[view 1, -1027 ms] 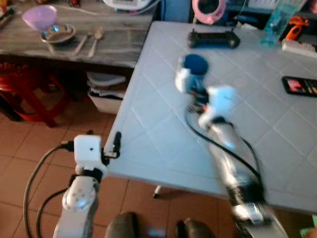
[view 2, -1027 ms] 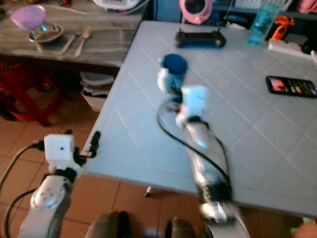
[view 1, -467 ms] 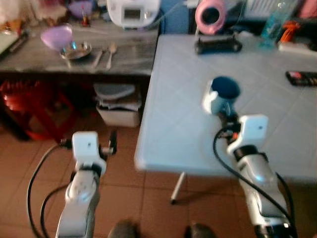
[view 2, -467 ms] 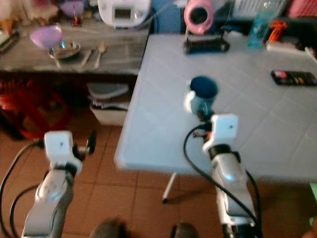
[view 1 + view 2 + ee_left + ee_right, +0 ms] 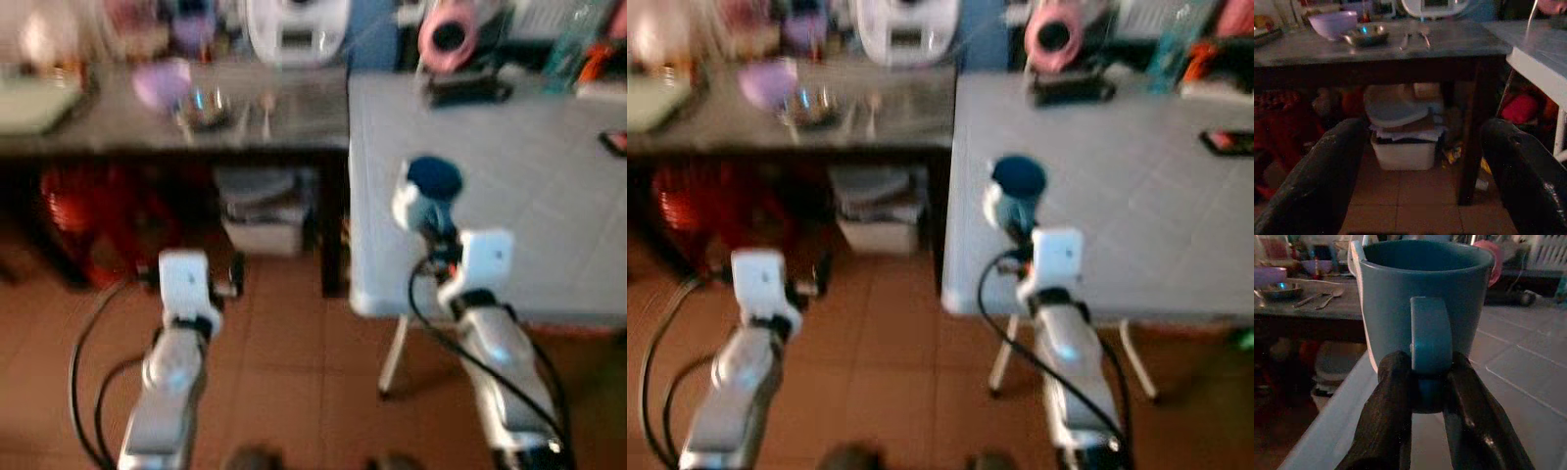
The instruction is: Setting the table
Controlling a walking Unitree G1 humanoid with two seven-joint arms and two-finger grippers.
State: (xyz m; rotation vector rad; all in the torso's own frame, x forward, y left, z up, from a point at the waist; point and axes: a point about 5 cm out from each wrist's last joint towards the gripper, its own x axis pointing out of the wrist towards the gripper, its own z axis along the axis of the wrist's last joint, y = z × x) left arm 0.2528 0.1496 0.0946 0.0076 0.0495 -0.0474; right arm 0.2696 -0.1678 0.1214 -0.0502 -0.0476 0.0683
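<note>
Head views (both blurred): the right gripper (image 5: 438, 233) is raised over the near left corner of the white table (image 5: 549, 176), its 2 fingers pinching the handle of a blue mug (image 5: 429, 193), which stands upright just beyond the fingertips, above the tabletop. Further beyond the mug, at the table's far edge, lie a black controller (image 5: 468, 90) and a pink round object (image 5: 448, 30). The left gripper (image 5: 232, 277) hangs over the brown tiled floor (image 5: 294, 372), to the left of the table; ahead of it stands a dark side table (image 5: 176, 122) carrying a purple bowl (image 5: 162, 82), a metal dish (image 5: 203, 108) and spoons (image 5: 265, 106) (number not resolvable in the blur). A white appliance (image 5: 297, 24) sits at the back. Left wrist view: the 2 black fingers (image 5: 1327, 181) stand spread wide apart with nothing between them; straight ahead, under the side table, a white bin (image 5: 1403, 142) with a grey lid on top, and above it the purple bowl (image 5: 1332, 23), metal dish (image 5: 1365, 35) and 2 spoons (image 5: 1415, 38). Right wrist view: both fingers (image 5: 1393, 406) are pressed on the lower part of the mug's handle (image 5: 1430, 352), 1 on each side; the mug (image 5: 1422, 298) is upright, opening up, with the white tabletop (image 5: 1508, 377) below and beyond it.
</note>
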